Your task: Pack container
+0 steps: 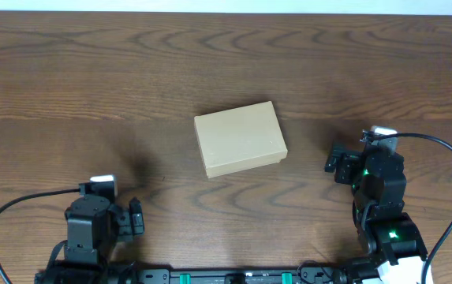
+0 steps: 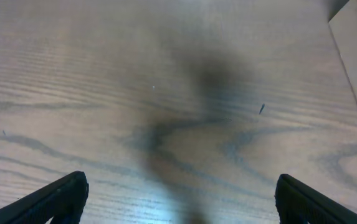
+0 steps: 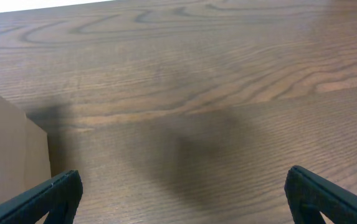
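1. Overhead: the container (image 1: pixel 240 139) is sitting near the middle of the wooden surface (image 1: pixel 91 79), top closed flat. Its long axis is running left to right, slightly tilted, with the right end pointing toward the far edge. The left fingers (image 1: pixel 136 217) are hovering well apart from it at the near left. The right fingers (image 1: pixel 336 162) are hovering near its right end, not touching.
2. Left wrist: the left fingers (image 2: pixel 60 199) are standing spread wide over bare surface, pinching nothing. A container corner (image 2: pixel 352 50) is showing at the upper right.
3. Right wrist: the right fingers (image 3: pixel 315 193) are standing spread wide, holding nothing. The container (image 3: pixel 7 155) is sitting at the left edge.
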